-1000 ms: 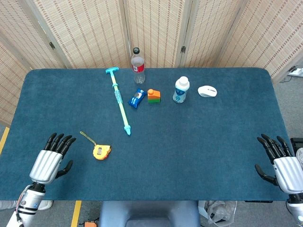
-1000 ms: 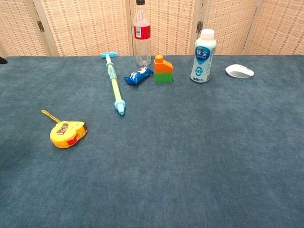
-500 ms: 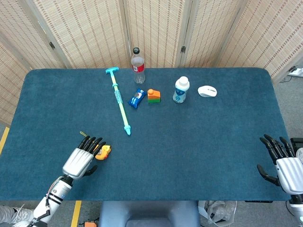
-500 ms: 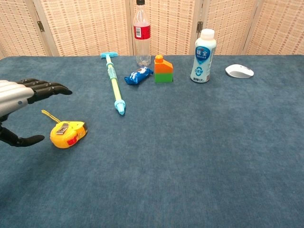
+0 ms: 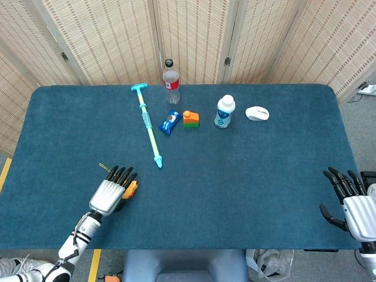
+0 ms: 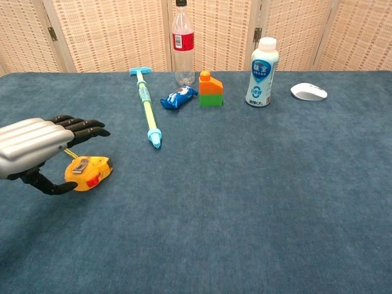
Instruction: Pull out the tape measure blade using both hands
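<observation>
The yellow tape measure [image 6: 89, 173] lies flat on the blue table, its thin strap trailing to the far left; in the head view only its orange edge [image 5: 133, 187] peeks out. My left hand [image 5: 110, 194] [image 6: 38, 149] hovers over its left side, fingers stretched apart and thumb low beside the case, holding nothing. Whether it touches the case is unclear. My right hand [image 5: 351, 202] stays open at the table's near right edge, far from the tape measure, and is outside the chest view.
A light blue and yellow pump stick [image 5: 149, 126] lies just beyond the tape measure. Along the back stand a clear bottle [image 5: 171, 81], a blue packet [image 5: 170, 121], an orange-green block [image 5: 191, 119], a white drink bottle [image 5: 224, 111] and a white mouse [image 5: 257, 113].
My left hand has moved right, toward the middle, from the table's left edge to over the tape measure, covering most of it in the head view. The right hand has barely shifted.
</observation>
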Robot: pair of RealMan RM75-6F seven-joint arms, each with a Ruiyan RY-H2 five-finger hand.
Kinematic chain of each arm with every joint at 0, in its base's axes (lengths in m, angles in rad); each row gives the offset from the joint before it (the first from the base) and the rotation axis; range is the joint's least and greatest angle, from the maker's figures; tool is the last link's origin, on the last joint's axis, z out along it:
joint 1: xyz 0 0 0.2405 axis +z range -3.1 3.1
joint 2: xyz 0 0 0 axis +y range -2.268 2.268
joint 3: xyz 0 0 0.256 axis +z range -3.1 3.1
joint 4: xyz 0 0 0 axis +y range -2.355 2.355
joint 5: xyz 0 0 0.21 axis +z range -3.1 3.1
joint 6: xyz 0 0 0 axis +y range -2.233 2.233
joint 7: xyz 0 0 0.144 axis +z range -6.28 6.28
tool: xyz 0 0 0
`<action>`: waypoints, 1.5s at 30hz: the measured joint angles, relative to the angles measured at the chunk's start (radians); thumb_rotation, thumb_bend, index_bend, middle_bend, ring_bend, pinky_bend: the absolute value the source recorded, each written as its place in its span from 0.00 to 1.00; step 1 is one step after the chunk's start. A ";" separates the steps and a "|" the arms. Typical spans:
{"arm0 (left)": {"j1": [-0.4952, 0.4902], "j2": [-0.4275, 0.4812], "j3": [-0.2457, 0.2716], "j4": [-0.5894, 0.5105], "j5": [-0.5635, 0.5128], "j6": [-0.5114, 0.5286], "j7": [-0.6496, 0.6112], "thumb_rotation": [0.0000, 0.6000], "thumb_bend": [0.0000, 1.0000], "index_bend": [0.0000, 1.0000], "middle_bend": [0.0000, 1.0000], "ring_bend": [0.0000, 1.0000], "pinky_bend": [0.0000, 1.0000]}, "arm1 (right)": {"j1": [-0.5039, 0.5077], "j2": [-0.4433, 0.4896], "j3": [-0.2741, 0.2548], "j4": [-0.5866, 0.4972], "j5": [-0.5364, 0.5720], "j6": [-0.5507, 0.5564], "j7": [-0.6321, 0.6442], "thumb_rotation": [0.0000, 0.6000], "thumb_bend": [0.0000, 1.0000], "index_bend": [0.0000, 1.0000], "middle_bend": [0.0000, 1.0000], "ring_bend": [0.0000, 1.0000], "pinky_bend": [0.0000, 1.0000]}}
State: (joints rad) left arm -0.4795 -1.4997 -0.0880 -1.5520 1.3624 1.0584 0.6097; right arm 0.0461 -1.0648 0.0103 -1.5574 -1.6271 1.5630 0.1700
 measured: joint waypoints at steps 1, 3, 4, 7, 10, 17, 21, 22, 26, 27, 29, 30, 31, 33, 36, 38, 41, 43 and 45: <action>-0.002 -0.002 0.000 0.003 -0.002 -0.001 0.002 1.00 0.35 0.00 0.03 0.04 0.00 | 0.000 0.000 0.000 0.000 0.000 0.000 0.000 1.00 0.38 0.07 0.10 0.13 0.00; -0.005 -0.007 0.000 0.012 -0.007 -0.003 0.009 1.00 0.35 0.00 0.03 0.04 0.00 | -0.001 0.000 0.000 0.000 0.002 -0.001 0.000 1.00 0.38 0.07 0.10 0.13 0.00; -0.008 -0.010 -0.001 0.020 -0.012 -0.005 0.014 1.00 0.35 0.00 0.03 0.04 0.00 | -0.001 0.000 0.000 0.001 0.004 -0.002 0.000 1.00 0.38 0.07 0.10 0.13 0.00; -0.018 -0.024 -0.001 0.053 -0.038 -0.015 0.034 1.00 0.35 0.00 0.02 0.04 0.00 | -0.002 0.002 0.000 0.000 0.006 -0.003 0.000 1.00 0.38 0.07 0.10 0.13 0.00; -0.026 -0.031 -0.001 0.074 -0.063 -0.022 0.050 1.00 0.35 0.00 0.02 0.03 0.00 | -0.003 0.003 0.000 -0.001 0.007 -0.003 -0.001 1.00 0.38 0.07 0.10 0.13 0.00; -0.044 -0.048 -0.009 0.115 -0.102 -0.032 0.043 1.00 0.35 0.00 0.02 0.03 0.00 | -0.002 0.002 0.001 -0.004 0.008 -0.008 -0.004 1.00 0.38 0.07 0.10 0.13 0.00; -0.057 -0.045 -0.013 0.121 -0.120 -0.038 0.040 1.00 0.35 0.03 0.03 0.04 0.00 | -0.002 0.002 0.002 -0.005 0.010 -0.009 -0.005 1.00 0.38 0.07 0.10 0.13 0.00; -0.058 -0.042 -0.013 0.119 -0.124 -0.041 0.040 1.00 0.35 0.05 0.03 0.04 0.00 | -0.002 0.002 0.002 -0.005 0.012 -0.011 -0.006 1.00 0.38 0.07 0.10 0.13 0.00; -0.066 -0.030 -0.008 0.109 -0.142 -0.053 0.041 1.00 0.35 0.14 0.10 0.08 0.00 | -0.001 0.001 0.002 -0.004 0.013 -0.015 -0.005 1.00 0.38 0.07 0.10 0.13 0.00; -0.069 -0.027 -0.006 0.107 -0.146 -0.056 0.041 1.00 0.35 0.15 0.12 0.09 0.00 | -0.001 0.001 0.002 -0.004 0.014 -0.015 -0.006 1.00 0.38 0.07 0.10 0.13 0.00; -0.072 -0.025 -0.005 0.106 -0.148 -0.058 0.036 1.00 0.35 0.16 0.15 0.11 0.00 | 0.000 0.000 0.002 -0.004 0.015 -0.018 -0.007 1.00 0.38 0.07 0.10 0.13 0.00; -0.076 -0.023 -0.003 0.107 -0.148 -0.060 0.034 1.00 0.36 0.17 0.16 0.12 0.00 | 0.000 0.001 0.002 -0.004 0.015 -0.019 -0.007 1.00 0.38 0.07 0.10 0.13 0.00; -0.079 -0.022 -0.001 0.107 -0.147 -0.063 0.033 1.00 0.36 0.17 0.16 0.12 0.00 | 0.001 0.001 0.002 -0.004 0.016 -0.020 -0.008 1.00 0.38 0.07 0.10 0.13 0.00; -0.086 -0.017 0.002 0.108 -0.147 -0.071 0.031 1.00 0.37 0.19 0.18 0.13 0.00 | 0.001 0.001 0.003 -0.005 0.017 -0.020 -0.009 1.00 0.38 0.07 0.10 0.13 0.00; -0.096 -0.011 0.006 0.109 -0.154 -0.084 0.032 1.00 0.38 0.20 0.19 0.14 0.00 | 0.000 0.000 0.002 -0.004 0.019 -0.022 -0.009 1.00 0.38 0.07 0.10 0.13 0.00; -0.102 -0.008 0.007 0.108 -0.162 -0.091 0.035 1.00 0.38 0.20 0.19 0.14 0.00 | -0.001 -0.001 0.002 -0.004 0.020 -0.023 -0.010 1.00 0.38 0.07 0.10 0.13 0.00; -0.109 -0.004 0.010 0.104 -0.173 -0.100 0.032 1.00 0.38 0.20 0.21 0.15 0.00 | -0.002 -0.002 0.002 -0.003 0.023 -0.022 -0.009 1.00 0.38 0.07 0.10 0.13 0.00; -0.114 -0.004 0.013 0.103 -0.177 -0.103 0.032 1.00 0.38 0.21 0.21 0.16 0.00 | -0.002 -0.001 0.003 -0.003 0.025 -0.023 -0.008 1.00 0.38 0.07 0.10 0.13 0.00; -0.118 -0.005 0.015 0.104 -0.181 -0.104 0.034 1.00 0.38 0.22 0.22 0.16 0.00 | -0.002 -0.001 0.003 -0.003 0.025 -0.024 -0.009 1.00 0.38 0.07 0.10 0.13 0.00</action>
State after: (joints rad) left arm -0.5976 -1.5047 -0.0729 -1.4480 1.1809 0.9546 0.6440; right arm 0.0441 -1.0659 0.0136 -1.5601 -1.6024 1.5393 0.1613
